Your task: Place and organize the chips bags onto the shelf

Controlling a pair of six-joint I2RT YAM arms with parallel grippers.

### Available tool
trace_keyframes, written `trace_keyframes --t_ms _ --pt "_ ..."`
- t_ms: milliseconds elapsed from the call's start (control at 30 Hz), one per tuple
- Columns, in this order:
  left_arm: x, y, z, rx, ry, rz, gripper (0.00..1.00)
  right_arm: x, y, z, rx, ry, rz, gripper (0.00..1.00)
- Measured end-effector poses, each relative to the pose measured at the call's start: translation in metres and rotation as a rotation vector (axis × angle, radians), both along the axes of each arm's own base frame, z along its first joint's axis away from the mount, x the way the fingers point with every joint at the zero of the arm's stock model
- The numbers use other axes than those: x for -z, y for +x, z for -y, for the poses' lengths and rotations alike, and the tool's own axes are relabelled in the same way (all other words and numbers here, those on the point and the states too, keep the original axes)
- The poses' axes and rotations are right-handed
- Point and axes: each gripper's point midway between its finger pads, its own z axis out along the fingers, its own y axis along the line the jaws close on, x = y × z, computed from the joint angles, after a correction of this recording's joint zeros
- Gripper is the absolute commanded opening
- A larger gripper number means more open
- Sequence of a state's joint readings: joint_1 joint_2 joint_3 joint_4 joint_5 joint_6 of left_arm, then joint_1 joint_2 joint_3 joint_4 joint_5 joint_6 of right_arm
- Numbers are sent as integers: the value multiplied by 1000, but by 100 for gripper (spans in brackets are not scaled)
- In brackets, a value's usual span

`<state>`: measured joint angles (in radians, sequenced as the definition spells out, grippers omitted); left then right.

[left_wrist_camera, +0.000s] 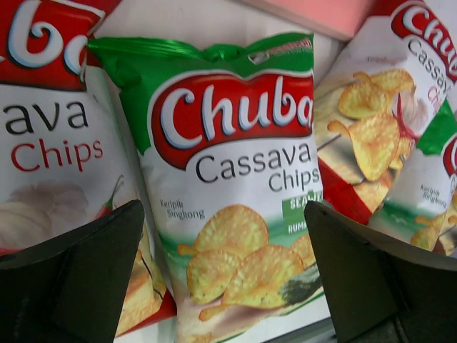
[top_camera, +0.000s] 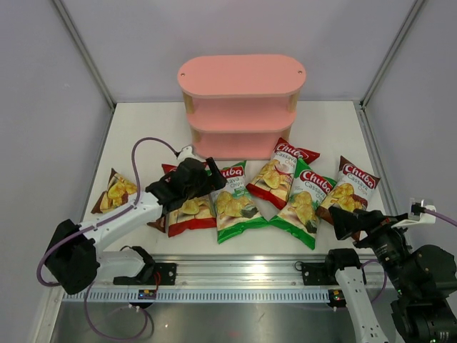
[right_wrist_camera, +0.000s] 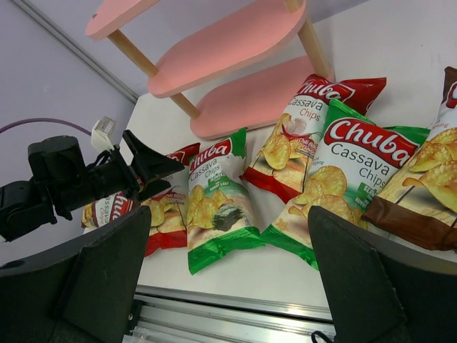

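Note:
Six chips bags lie flat in front of the pink shelf (top_camera: pixel 241 107): a brown bag (top_camera: pixel 114 191) far left, a red bag (top_camera: pixel 187 211), a green bag (top_camera: pixel 234 200), a red bag (top_camera: pixel 282 171), a green bag (top_camera: pixel 305 202) and a brown bag (top_camera: pixel 350 187). My left gripper (top_camera: pixel 216 175) is open and hovers over the left red bag and the left green bag (left_wrist_camera: pixel 235 193), which sits between its fingers in the left wrist view. My right gripper (top_camera: pixel 341 223) is open and empty, high above the table's front right, near the right green bag (right_wrist_camera: pixel 343 179).
The shelf boards (right_wrist_camera: pixel 228 50) carry nothing. A metal rail (top_camera: pixel 243 275) runs along the near table edge. Grey walls close the back and both sides. The left arm's purple cable (top_camera: pixel 143 146) loops over the table's left part.

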<state>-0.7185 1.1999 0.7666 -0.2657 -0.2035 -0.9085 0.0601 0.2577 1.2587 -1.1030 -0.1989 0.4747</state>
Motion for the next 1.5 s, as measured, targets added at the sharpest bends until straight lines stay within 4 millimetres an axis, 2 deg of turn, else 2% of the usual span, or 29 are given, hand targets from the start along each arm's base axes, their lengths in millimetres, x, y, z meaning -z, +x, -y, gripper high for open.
trace_keyframes --t_ms 233,567,800,1133,1500 --pt "3 23 3 -137 -75 -27 99 -3 -6 0 -5 -5 5 99" --pt "24 33 -7 -351 -131 -118 99 -7 -15 -6 -40 10 25 99" --pt "39 50 0 -428 -112 -186 99 -8 -19 -11 -67 29 30 99" --pt "54 56 -1 -512 -100 -233 99 -11 -22 -18 -107 50 36 99" --pt "77 59 -4 -614 -112 -277 97 0 -17 -23 -135 54 1 99"
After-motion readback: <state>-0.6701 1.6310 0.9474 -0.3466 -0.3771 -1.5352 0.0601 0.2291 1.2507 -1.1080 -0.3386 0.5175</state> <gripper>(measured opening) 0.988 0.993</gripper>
